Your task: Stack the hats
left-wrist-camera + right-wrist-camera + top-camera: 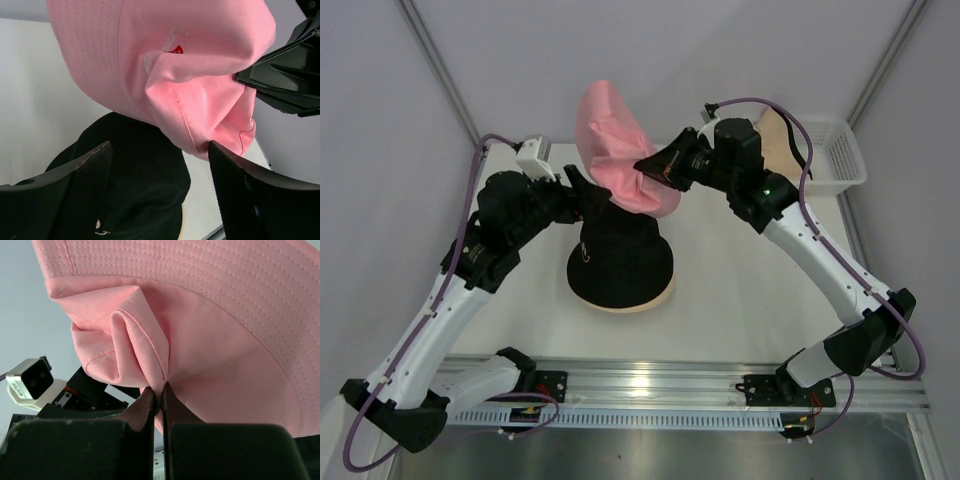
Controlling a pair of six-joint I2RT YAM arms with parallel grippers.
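Observation:
A pink hat (610,140) hangs crumpled in the air, and my right gripper (645,168) is shut on a fold of its fabric (161,390). Below it a black hat (620,260) with a small yellow smiley sits on top of a pale peach hat (655,298), of which only the brim edge shows. My left gripper (585,190) stands open at the pink hat's lower left side. In the left wrist view the pink hat (150,60) hangs just above the gap between the fingers (160,147), and its lowest fold touches the right fingertip (220,155). The black hat (135,175) lies beneath.
A white lattice basket (840,150) stands at the back right of the table, with a cream-beige hat (775,140) partly hidden behind my right arm. Grey walls close in on the table at the back and sides.

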